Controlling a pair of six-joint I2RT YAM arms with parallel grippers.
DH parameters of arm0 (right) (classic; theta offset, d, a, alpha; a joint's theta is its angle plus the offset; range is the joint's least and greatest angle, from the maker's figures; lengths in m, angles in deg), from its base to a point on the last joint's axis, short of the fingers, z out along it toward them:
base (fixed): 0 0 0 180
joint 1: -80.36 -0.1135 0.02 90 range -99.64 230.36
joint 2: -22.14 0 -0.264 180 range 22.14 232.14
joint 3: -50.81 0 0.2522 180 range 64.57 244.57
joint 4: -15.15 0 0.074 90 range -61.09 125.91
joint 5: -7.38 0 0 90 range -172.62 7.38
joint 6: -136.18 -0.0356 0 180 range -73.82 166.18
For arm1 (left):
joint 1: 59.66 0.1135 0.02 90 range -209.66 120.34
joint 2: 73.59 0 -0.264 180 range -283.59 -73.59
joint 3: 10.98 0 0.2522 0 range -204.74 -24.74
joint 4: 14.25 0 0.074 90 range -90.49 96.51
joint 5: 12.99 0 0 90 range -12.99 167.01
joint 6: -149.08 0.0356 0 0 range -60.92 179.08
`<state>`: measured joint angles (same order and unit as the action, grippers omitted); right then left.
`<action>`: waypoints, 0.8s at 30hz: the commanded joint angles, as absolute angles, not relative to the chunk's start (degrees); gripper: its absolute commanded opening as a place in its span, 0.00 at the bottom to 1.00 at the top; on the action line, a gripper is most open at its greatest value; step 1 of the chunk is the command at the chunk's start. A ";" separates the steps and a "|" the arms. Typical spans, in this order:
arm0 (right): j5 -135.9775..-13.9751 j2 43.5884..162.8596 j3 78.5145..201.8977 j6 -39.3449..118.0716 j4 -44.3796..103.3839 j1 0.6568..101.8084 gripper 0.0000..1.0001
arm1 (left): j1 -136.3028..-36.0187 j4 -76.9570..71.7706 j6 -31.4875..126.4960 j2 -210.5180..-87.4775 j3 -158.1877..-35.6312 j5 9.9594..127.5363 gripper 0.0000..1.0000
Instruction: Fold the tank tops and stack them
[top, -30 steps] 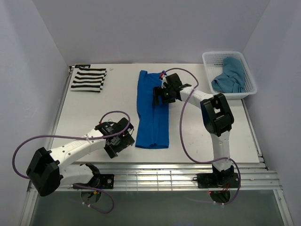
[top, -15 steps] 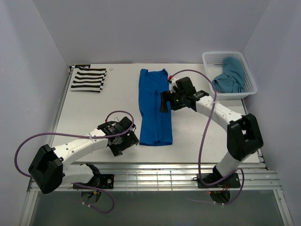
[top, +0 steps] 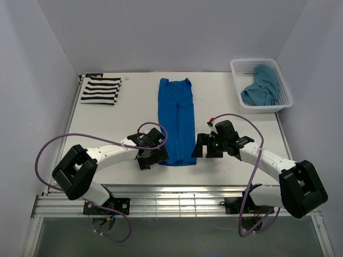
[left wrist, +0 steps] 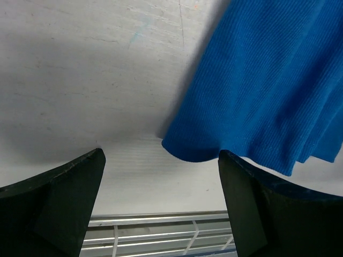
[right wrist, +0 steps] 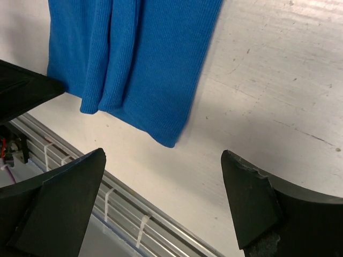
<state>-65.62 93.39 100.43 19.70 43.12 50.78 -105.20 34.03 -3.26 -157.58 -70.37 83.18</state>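
Over the last second the right arm has swung away from the far half of the bright royal blue ribbed tank top (top: 176,120) and come back toward the near edge of the white tabletop (top: 128,115). The left arm has slid rightward up to the top's near left corner. The top now lies straighter, a narrow folded strip running from the far edge toward the near one in the middle of the tabletop.

Both arms are stretched low along the near edge, elbows out, their wrists turned inward toward each other. The left gripper (top: 153,155) has its fingers spread wide with nothing between them. In its wrist view (left wrist: 161,156) the rounded near left corner of the blue top (left wrist: 268,80) sits just ahead of the gap. The right gripper (top: 203,145) is likewise wide apart and empty. In its wrist view (right wrist: 163,154) the near right corner of the top (right wrist: 134,53) lies just beyond the fingers, not touching them.

The folded black-and-white striped tank top (top: 100,89) rests at the far left corner. The muted teal-blue tank top (top: 261,85) is bunched inside the white mesh plastic basket (top: 256,60) at the far right corner.
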 commanded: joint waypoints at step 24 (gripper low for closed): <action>-67.15 104.14 99.55 10.85 37.17 45.99 0.68 | -103.78 24.82 -1.82 -162.62 -66.58 79.21 0.12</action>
